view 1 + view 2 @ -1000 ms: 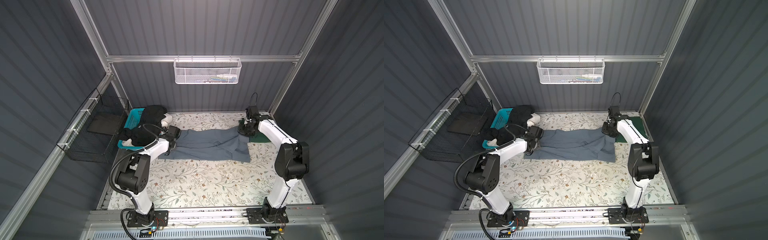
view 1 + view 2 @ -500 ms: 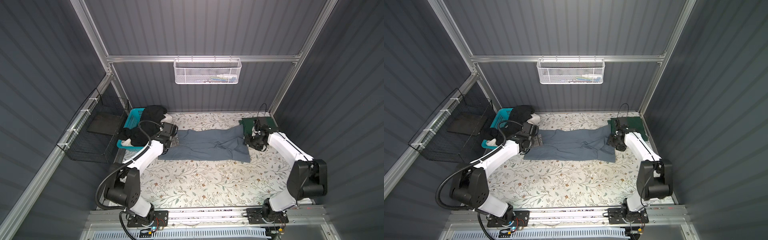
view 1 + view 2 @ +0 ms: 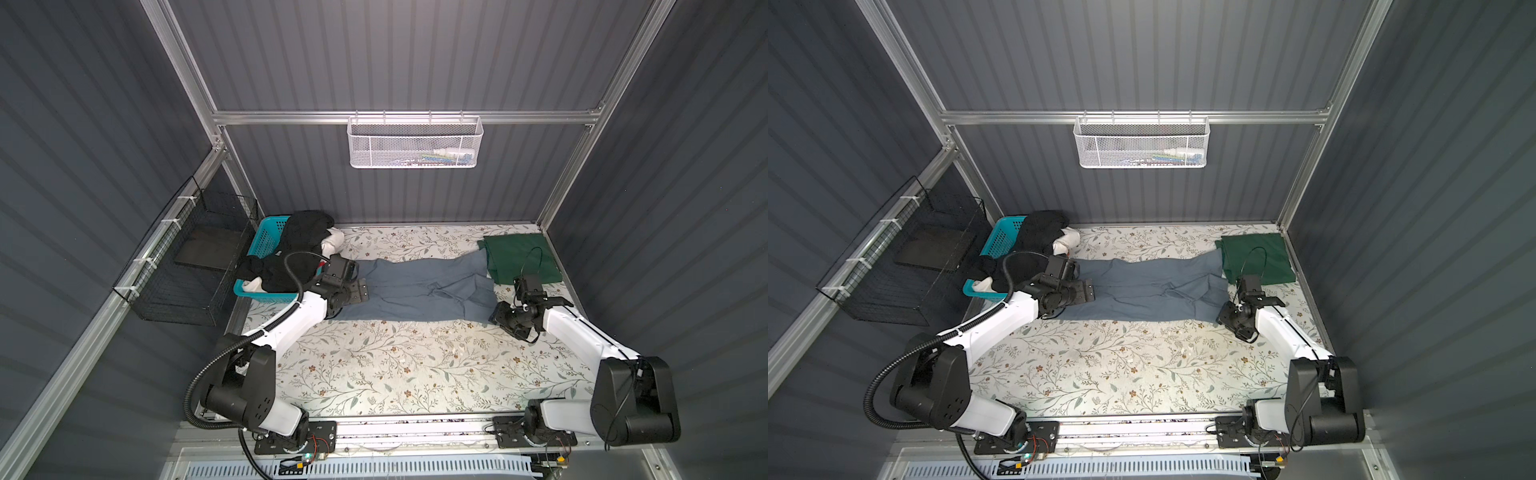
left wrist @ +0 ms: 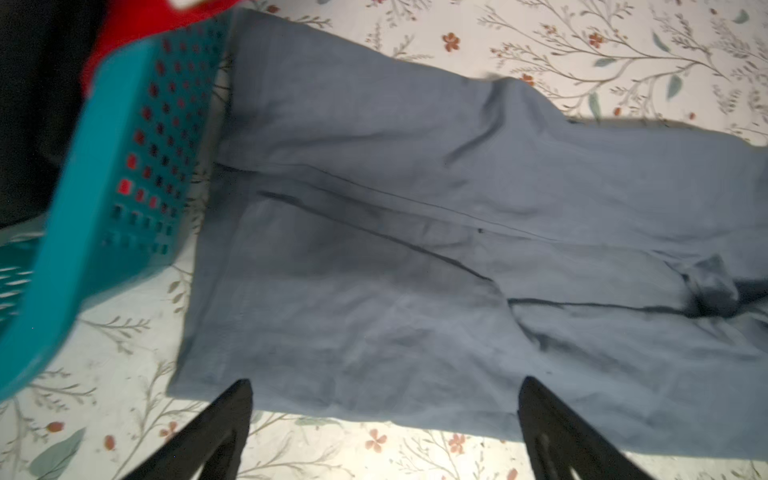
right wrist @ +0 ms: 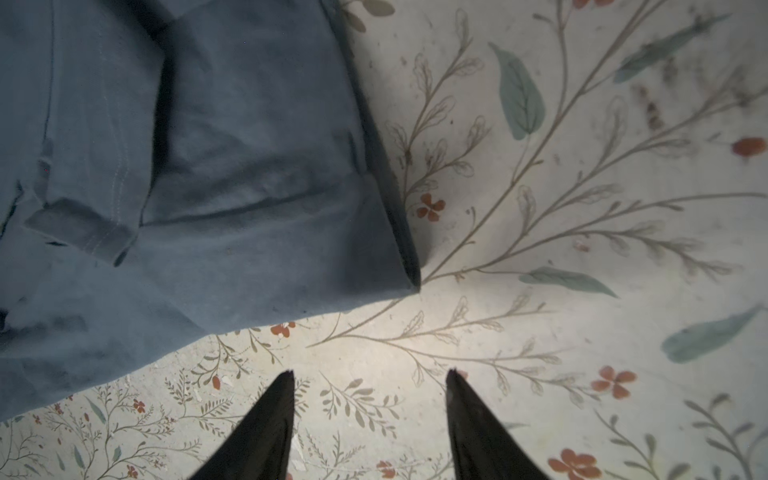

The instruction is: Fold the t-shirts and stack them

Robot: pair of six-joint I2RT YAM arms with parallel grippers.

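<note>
A slate blue-grey t-shirt lies spread lengthwise across the back half of the floral table. My left gripper is open and empty just over the near edge of its left end. My right gripper is open and empty above bare table beside the shirt's near right corner. A folded dark green t-shirt lies at the back right. Black t-shirts, a white one and a red one are heaped in the basket.
The turquoise lattice basket stands at the back left, against the blue-grey shirt's left end. A black wire rack hangs on the left wall and a white mesh basket on the back wall. The floral table cover stretches to the front rail.
My left gripper has opened, let go of the shirt's left end and drawn slightly nearer. My right arm has swung from the back right corner forward to the shirt's near right corner, jaws wider.
</note>
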